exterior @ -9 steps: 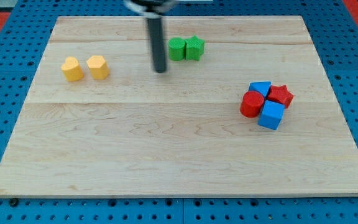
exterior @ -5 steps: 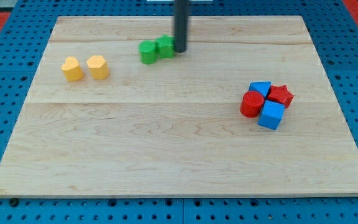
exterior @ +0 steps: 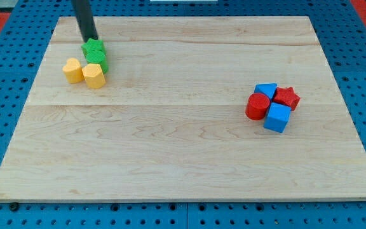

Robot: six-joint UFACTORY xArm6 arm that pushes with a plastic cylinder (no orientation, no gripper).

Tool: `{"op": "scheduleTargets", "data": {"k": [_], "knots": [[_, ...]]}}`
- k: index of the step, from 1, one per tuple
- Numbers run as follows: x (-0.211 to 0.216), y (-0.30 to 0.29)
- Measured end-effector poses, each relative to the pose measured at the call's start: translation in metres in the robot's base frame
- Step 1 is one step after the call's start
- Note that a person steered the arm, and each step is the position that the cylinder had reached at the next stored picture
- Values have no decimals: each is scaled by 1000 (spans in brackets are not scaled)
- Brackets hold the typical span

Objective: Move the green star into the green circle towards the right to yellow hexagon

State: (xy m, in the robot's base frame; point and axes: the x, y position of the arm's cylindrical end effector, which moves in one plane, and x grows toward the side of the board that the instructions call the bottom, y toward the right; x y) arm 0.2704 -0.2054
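The green star [exterior: 93, 46] lies near the view's top left, touching the green circle [exterior: 98, 58] just below it. The green circle presses against the yellow hexagon [exterior: 94, 75] from above. A second yellow block [exterior: 73, 70] sits to the left of the hexagon, touching it. My tip [exterior: 91, 39] stands at the upper edge of the green star, touching it or very nearly so.
A cluster sits at the view's right: a blue block [exterior: 266, 90], a red star [exterior: 287, 97], a red cylinder [exterior: 257, 106] and a blue cube [exterior: 277, 117]. The wooden board [exterior: 183, 159] lies on a blue pegboard.
My tip swung from left of the green pair round to its right, then pushed both green blocks left and down against the yellow hexagon. The hexagon shifted slightly down.
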Motion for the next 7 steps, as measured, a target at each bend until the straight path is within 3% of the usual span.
{"op": "scheduleTargets", "data": {"k": [3, 4, 7], "knots": [[56, 40], [56, 166], [128, 412]]}}
